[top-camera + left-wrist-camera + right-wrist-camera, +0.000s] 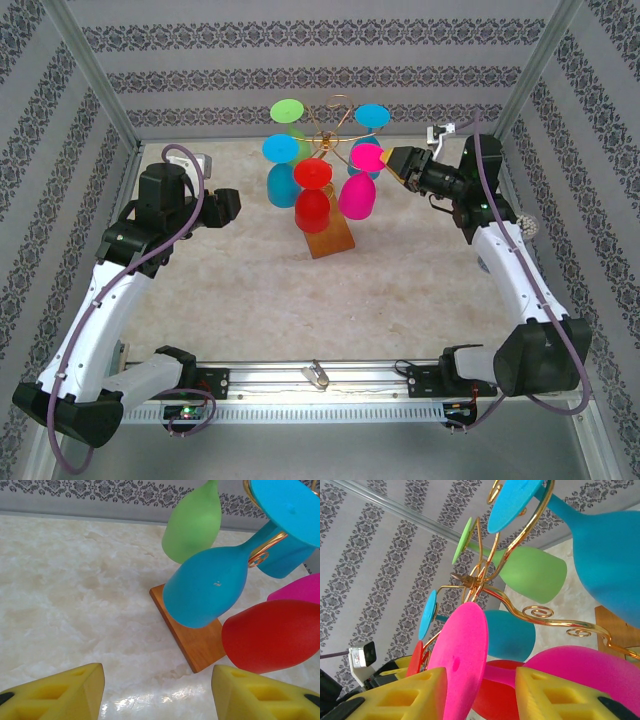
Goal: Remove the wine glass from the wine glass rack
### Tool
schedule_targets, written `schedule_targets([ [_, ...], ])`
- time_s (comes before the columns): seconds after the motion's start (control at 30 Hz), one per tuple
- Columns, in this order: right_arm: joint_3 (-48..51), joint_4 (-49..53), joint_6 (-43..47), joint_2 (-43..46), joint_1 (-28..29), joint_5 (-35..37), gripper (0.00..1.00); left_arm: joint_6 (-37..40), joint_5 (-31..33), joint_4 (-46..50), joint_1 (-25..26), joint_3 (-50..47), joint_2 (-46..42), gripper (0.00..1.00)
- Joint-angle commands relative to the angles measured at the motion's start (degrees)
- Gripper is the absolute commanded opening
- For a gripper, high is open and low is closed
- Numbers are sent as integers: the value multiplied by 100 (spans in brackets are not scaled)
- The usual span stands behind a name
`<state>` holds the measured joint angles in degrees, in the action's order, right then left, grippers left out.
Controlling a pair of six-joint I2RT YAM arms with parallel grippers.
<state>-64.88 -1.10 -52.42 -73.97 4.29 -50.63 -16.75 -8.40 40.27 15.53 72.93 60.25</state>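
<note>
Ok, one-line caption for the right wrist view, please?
Right gripper straddling the pink wine glass hanging upside down on the gold rack, beside a green glass and blue glasses.

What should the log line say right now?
left gripper: open, hovering near wine glass rack | right gripper: open, straddling pink wine glass foot | glass: not yet lifted off

Wine glass rack (322,138): gold wire, scrolled arms, upright on orange-brown wooden base (333,240), centred near far edge of tabletop (400,290). Pink wine glass (357,196) hangs inverted from a right-side arm, foot uppermost.
</note>
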Motion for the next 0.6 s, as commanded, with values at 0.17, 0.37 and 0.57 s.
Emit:
schedule_targets([
  [0.17,-244,-226,-80,-56,81,-35,34,76,23,-46,79,-92,-94,59],
  [0.37,-266,-250,-148,-73,98,-60,27,58,46,-81,81,-121,-105,59],
  [0.57,-263,-266,-216,-95,92,-77,22,58,64,-83,82,-125,-110,59],
])
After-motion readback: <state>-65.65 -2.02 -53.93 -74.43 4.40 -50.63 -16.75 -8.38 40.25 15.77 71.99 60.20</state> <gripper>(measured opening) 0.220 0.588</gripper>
